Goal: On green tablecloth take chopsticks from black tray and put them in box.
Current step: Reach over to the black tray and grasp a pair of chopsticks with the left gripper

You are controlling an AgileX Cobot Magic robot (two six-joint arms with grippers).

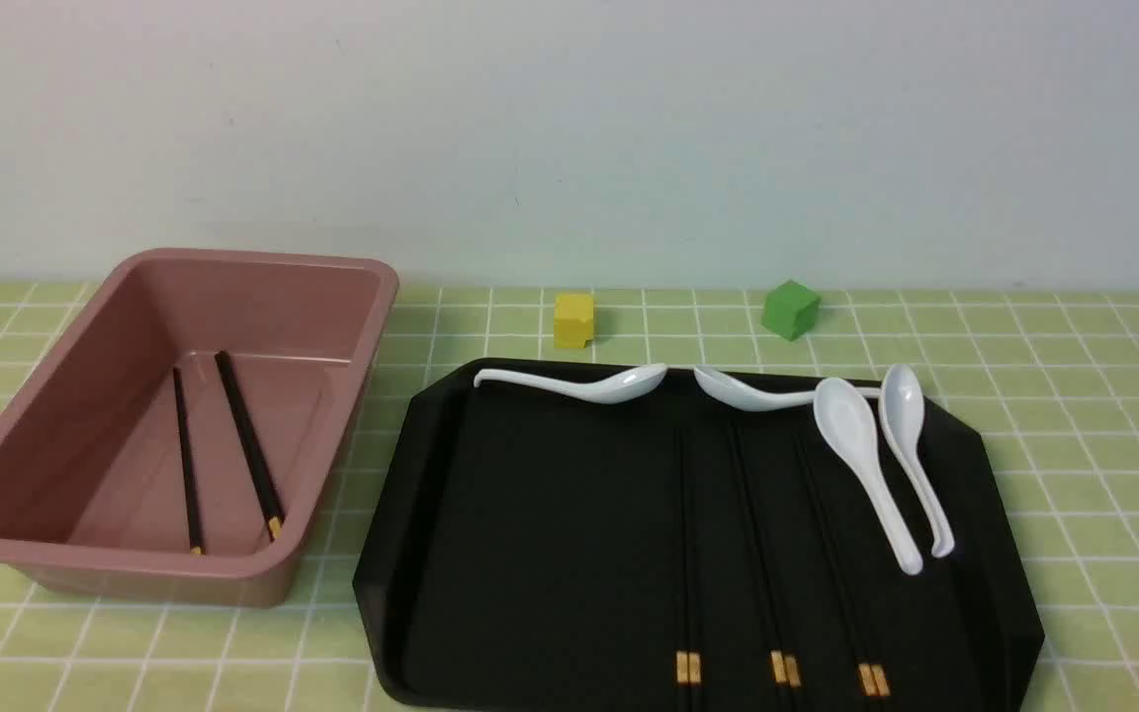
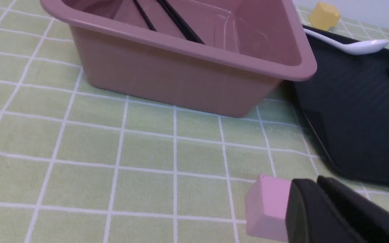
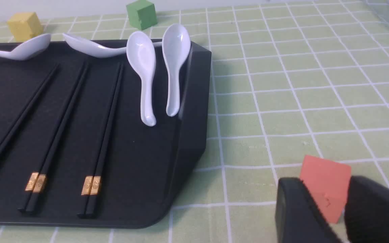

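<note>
Gripper on right (image 3: 328, 189) parted, near orange cube (image 3: 324, 173)

1 plain pale wall (image 1: 569, 129) fills the bkgd, evenly lit w/ soft light, few tiny specks.

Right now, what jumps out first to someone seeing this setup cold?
The glossy black tray at centre-right of the front view dominates. On it, three pairs of chopsticks lie lengthwise and four white spoons sit toward its far and right sides. To its left, the pink box holds two more chopsticks. A yellow cube and a green cube sit on the green tablecloth behind the tray.
</note>
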